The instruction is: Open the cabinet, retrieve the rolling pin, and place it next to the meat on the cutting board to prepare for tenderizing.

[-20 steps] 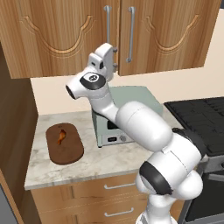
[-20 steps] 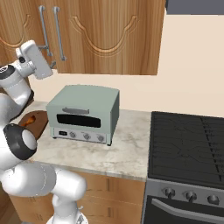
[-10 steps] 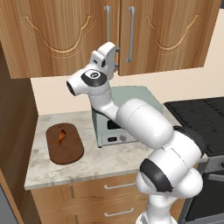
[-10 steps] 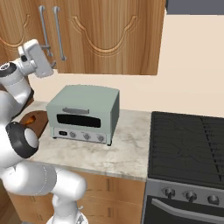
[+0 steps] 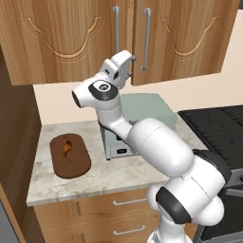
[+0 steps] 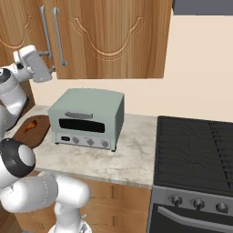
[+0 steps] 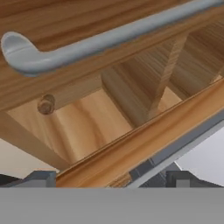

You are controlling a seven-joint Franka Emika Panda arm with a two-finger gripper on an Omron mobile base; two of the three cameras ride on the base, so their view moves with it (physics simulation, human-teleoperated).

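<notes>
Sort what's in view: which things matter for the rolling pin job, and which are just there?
Job: cabinet, right door pulled ajar; rolling pin inside it; cutting board; meat on the board; open end effector near the door handles.
Just there: toaster oven; stove.

The cabinet (image 5: 95,38), light-brown wood with carved curved panels and vertical silver bar handles, is hanging above the counter with one door standing ajar. The rolling pin (image 7: 46,105) is showing its round end inside. The meat (image 5: 66,148) is lying on the dark oval cutting board (image 5: 73,163).
</notes>
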